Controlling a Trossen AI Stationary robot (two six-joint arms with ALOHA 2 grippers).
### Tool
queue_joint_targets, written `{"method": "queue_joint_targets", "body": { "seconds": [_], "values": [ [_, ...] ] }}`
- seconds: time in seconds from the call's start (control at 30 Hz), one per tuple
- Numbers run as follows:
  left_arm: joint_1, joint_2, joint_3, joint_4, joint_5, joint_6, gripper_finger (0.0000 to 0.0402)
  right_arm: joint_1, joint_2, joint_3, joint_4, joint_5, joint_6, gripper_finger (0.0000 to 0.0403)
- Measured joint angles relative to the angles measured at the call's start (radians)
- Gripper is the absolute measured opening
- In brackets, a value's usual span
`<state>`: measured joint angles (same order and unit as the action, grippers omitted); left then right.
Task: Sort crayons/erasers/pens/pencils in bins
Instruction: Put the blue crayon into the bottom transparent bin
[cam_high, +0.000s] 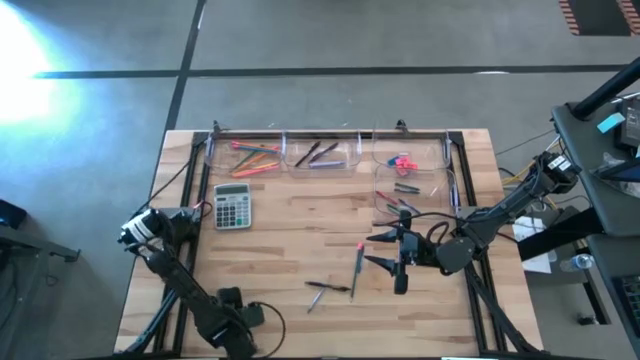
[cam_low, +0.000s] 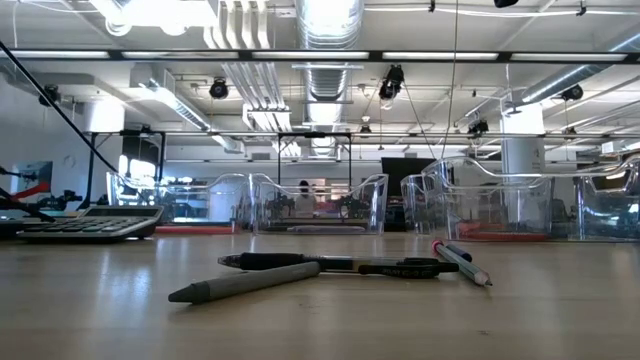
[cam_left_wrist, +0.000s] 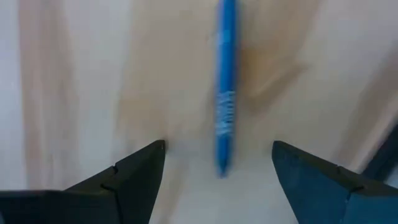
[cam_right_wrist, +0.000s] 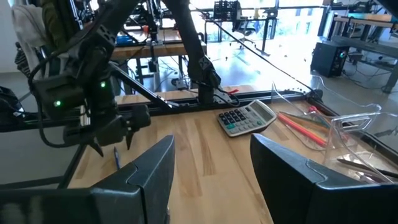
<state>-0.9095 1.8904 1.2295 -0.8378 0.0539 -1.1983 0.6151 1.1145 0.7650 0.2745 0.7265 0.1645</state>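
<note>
A blue stick with white print (cam_left_wrist: 226, 93) lies flat on the wood near the table's front left. My left gripper (cam_left_wrist: 217, 149) hangs over it, pointing down, open, one finger on either side and apart from it. The right wrist view shows that gripper (cam_right_wrist: 114, 147) above the stick (cam_right_wrist: 116, 160). My right gripper (cam_high: 385, 250) hovers level over the table's right half, open and holding nothing. Below it lie a pink-tipped pencil (cam_high: 357, 265), a dark pen (cam_high: 328, 287) and a grey stick (cam_high: 314, 301). Three clear bins stand at the far edge, and a fourth in front of the right one.
The bins hold bright pencils (cam_high: 250, 157), dark pens (cam_high: 320, 153), pink erasers (cam_high: 402, 161) and mixed sticks (cam_high: 405, 195). A grey calculator (cam_high: 232, 206) sits at the left, in front of the pencil bin. Bare wood lies at the table's middle and front.
</note>
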Motion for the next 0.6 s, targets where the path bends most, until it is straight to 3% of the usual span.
{"method": "queue_joint_targets", "body": {
  "seconds": [0.23, 0.6],
  "values": [
    [-0.001, 0.055, 0.019, -0.026, -0.008, 0.005, 0.0271, 0.0, 0.0, 0.0, 0.005, 0.0, 0.0, 0.0201],
    [0.011, 0.056, 0.024, -0.021, -0.034, 0.036, 0.0196, 0.0, 0.0, 0.0, 0.006, 0.0, 0.0, 0.0201]
  ]
}}
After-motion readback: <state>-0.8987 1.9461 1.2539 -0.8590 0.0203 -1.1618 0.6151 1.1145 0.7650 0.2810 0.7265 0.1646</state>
